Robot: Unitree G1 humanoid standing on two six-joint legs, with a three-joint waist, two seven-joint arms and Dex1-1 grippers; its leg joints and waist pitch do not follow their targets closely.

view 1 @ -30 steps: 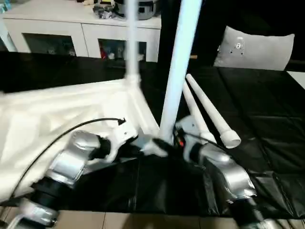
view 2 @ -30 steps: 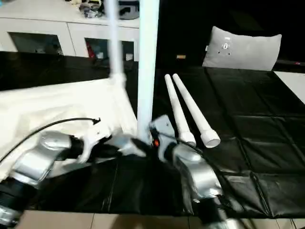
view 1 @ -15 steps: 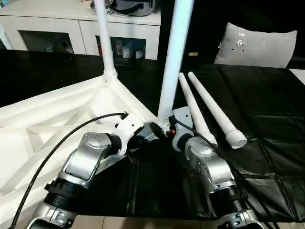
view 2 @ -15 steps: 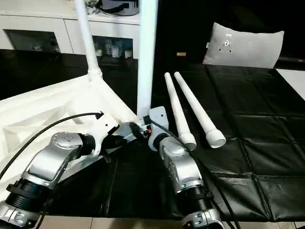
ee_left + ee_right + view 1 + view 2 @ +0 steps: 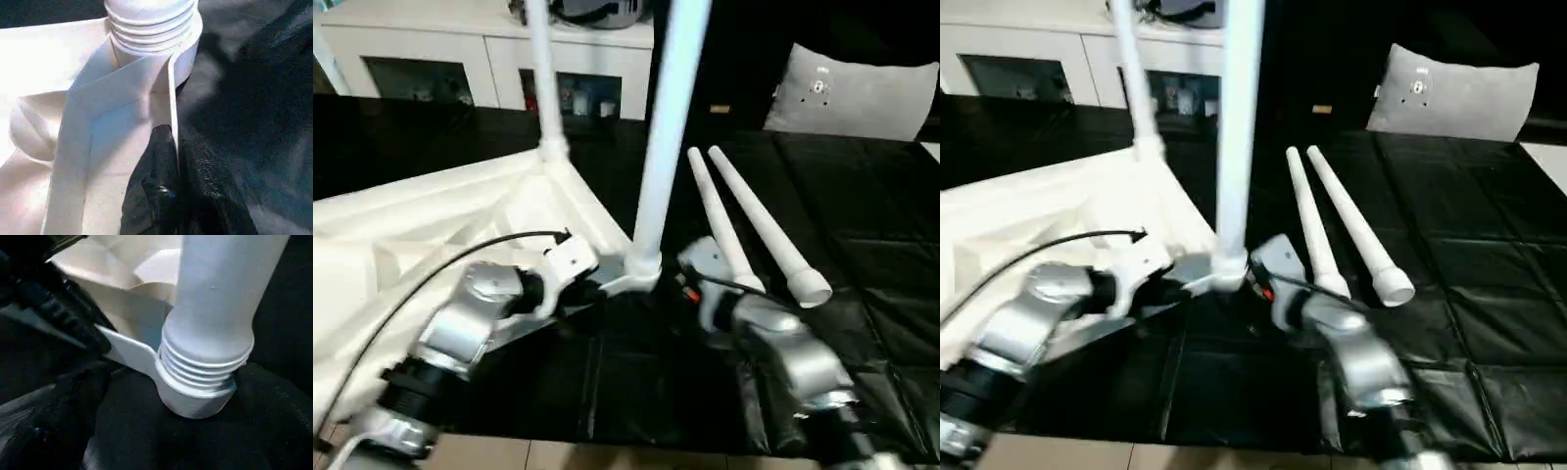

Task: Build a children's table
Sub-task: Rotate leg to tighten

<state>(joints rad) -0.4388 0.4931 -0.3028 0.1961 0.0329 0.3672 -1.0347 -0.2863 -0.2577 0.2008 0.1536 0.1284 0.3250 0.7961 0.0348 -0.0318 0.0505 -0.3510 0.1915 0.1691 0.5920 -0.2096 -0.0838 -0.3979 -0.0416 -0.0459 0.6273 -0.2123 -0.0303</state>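
The white tabletop [image 5: 431,215] lies upside down on the black cover. Two white legs stand upright in its corner sockets: a near leg [image 5: 668,127] and a far leg [image 5: 544,78]. Two more legs [image 5: 720,220] [image 5: 764,230] lie loose side by side to the right. My left gripper [image 5: 597,286] is shut on the tabletop's thin rim [image 5: 146,107] right beside the near socket. My right gripper [image 5: 683,279] is just right of the near leg's base and stands open. In the right wrist view the threaded base [image 5: 205,377] sits in its socket, free of my fingers.
A grey-white pillow-like bag [image 5: 862,93] rests at the back right. A white cabinet [image 5: 440,59] runs along the back left. The black cover [image 5: 871,294] spreads to the right of the loose legs. The table's front edge [image 5: 607,455] is close below my arms.
My right gripper has opened off the near leg's base and drawn slightly right. My left gripper keeps its hold on the rim. The head camera has shifted.
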